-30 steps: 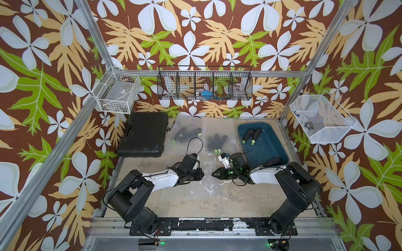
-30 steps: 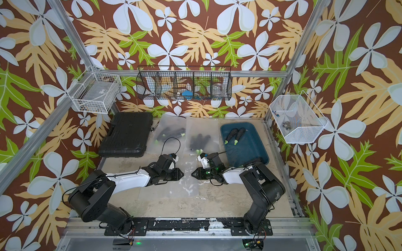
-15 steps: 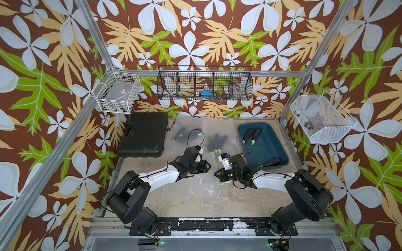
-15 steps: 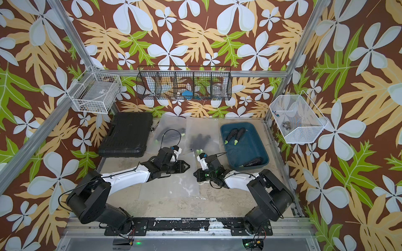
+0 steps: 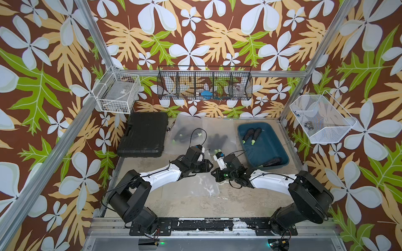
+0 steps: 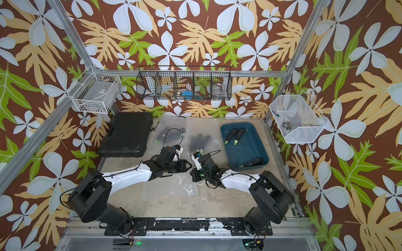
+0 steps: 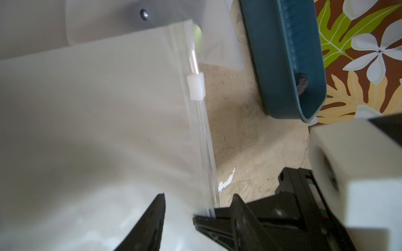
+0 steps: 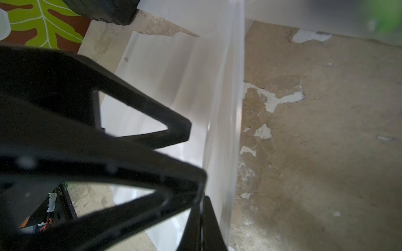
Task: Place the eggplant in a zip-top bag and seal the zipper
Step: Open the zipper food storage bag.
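Right gripper (image 8: 203, 202) clamps the zipper edge of the bag (image 7: 87, 108), left gripper (image 7: 200, 194) stands parted astride it, and the eggplant (image 5: 273, 162) lies rightward in the tub (image 5: 267, 145).

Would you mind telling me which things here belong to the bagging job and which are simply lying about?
For the job:
- zip-top bag with its slider, pinched by the right end effector
- left end effector
- eggplants in the blue tub

Lying about:
- black case
- two filled bags at the back
- three wire baskets on the walls
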Action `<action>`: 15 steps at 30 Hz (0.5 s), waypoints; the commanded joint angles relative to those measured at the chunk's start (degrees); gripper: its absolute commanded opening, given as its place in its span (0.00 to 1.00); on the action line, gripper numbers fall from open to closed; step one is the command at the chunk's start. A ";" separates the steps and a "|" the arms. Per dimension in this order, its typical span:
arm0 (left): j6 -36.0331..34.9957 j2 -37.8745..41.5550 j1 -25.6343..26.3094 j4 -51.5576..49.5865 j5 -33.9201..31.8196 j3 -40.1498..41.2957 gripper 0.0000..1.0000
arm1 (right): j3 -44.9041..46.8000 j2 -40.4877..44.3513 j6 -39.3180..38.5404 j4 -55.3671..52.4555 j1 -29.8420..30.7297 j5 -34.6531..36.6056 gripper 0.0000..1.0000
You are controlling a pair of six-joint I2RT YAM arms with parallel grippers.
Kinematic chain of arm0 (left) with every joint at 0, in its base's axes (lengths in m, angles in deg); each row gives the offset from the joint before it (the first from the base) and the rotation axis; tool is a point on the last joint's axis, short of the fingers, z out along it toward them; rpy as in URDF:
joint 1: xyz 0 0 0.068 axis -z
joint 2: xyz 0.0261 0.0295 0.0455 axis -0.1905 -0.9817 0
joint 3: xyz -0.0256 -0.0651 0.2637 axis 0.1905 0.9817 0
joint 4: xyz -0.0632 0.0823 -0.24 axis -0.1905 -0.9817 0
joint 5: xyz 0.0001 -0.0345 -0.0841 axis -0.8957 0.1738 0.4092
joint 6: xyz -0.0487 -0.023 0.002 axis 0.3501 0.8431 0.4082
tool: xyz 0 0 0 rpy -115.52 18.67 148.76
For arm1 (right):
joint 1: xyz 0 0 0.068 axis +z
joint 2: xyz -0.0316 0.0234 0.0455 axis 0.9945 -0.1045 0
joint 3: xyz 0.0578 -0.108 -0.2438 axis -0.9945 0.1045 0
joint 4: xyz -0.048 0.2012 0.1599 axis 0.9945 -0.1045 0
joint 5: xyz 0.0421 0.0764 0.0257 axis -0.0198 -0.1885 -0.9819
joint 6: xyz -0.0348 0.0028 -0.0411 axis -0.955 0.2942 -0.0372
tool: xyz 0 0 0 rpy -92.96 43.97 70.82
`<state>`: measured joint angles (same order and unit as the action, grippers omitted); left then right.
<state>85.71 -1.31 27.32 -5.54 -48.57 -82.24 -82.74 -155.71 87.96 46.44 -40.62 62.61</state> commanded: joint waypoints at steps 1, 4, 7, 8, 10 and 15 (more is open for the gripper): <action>-1.45 -0.70 0.02 -0.79 -1.49 -0.53 0.50 | -0.23 0.21 1.13 -0.37 0.87 1.17 0.00; -1.45 -1.16 0.04 -0.88 -1.97 -0.08 0.45 | -0.05 0.48 1.95 0.22 1.41 0.72 0.00; -1.46 -1.37 0.02 -0.84 -1.90 0.28 0.37 | -0.36 0.42 2.15 -0.30 1.95 1.35 0.00; -1.32 -1.20 0.06 -0.64 -1.72 0.49 0.37 | -0.57 0.06 2.15 -0.69 1.98 1.56 0.00; -1.28 -0.95 0.02 -0.53 -1.49 0.58 0.37 | -1.09 -0.68 2.20 -1.47 1.90 1.84 0.00; -1.99 -0.70 0.06 -1.16 -1.47 0.82 0.34 | -1.11 -1.27 3.25 -0.44 1.97 1.81 0.00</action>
<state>84.83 -2.30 27.32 -6.48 -49.82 -81.63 -83.52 -156.87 90.60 45.39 -38.68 63.72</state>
